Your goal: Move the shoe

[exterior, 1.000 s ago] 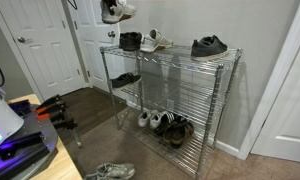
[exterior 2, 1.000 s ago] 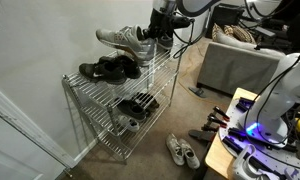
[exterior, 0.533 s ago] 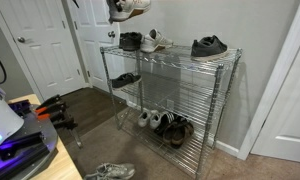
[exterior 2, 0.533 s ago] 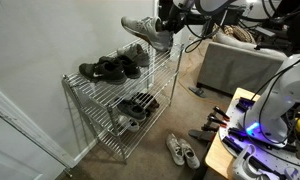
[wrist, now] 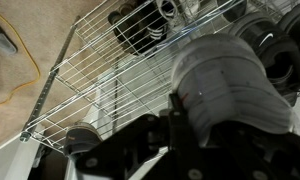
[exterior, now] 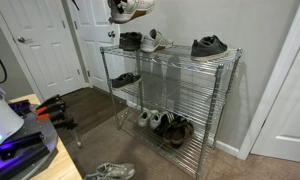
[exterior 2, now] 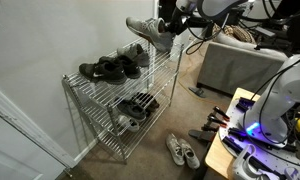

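Note:
The shoe, a white and grey sneaker point(exterior 2: 147, 30), hangs in the air above the top shelf of the wire rack point(exterior 2: 160, 79). It also shows at the top edge of an exterior view point(exterior: 128, 8), and it fills the right of the wrist view point(wrist: 228, 75). My gripper point(exterior 2: 168, 26) is shut on the shoe near its heel. In the wrist view the dark jaws point(wrist: 195, 118) clamp the shoe from below the picture's middle, with the rack's wire shelf point(wrist: 90, 70) far beneath.
Black shoes point(exterior: 209, 46), a light sneaker and a dark grey shoe sit on the rack's top shelf, with more shoes on lower shelves point(exterior: 166, 124). A pair of sneakers lies on the carpet point(exterior 2: 182, 151). A door point(exterior: 40, 45) and a grey sofa point(exterior 2: 240, 65) stand nearby.
The gripper has carried the shoe sideways through the air at about the same height; over the last half second it barely moved.

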Robot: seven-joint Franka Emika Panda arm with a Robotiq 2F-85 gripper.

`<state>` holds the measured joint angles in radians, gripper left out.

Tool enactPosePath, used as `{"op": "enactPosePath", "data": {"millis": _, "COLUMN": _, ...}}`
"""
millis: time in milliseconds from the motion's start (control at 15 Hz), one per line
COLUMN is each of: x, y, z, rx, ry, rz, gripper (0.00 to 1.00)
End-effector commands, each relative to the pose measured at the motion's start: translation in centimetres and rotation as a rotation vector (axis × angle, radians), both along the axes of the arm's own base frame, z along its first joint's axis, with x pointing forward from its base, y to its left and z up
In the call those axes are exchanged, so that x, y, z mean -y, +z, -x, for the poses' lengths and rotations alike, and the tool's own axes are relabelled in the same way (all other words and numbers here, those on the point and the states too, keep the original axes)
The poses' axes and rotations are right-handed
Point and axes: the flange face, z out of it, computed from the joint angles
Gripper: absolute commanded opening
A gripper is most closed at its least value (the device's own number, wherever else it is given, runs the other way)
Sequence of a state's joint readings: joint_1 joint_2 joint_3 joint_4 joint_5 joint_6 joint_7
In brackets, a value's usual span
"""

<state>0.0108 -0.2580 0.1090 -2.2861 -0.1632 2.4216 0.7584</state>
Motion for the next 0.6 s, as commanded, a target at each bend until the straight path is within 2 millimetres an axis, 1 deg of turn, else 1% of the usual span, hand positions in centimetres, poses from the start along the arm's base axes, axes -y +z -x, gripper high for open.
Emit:
{"op": "enactPosePath", "data": {"millis": 0, "x": 0.0, "y": 0.1, "z": 0.0, "rx": -0.001, "ry": 0.001, "rz": 0.000, "gripper": 0.12}}
{"op": "enactPosePath", "data": {"millis": 67, "x": 0.0, "y": 0.1, "z": 0.0, "rx": -0.001, "ry": 0.001, "rz": 0.000, "gripper": 0.04}}
{"op": "enactPosePath", "data": {"millis": 333, "x": 2.0, "y": -0.7, "z": -3.2, "rx": 0.008, "ry": -0.091, "rz": 0.045, "gripper": 0.05}}
{"op": "enactPosePath", "data": {"millis": 533, "x": 4.0, "y": -1.2, "z": -6.1, "rx": 0.004, "ry": -0.169, "rz": 0.074, "gripper": 0.05}}
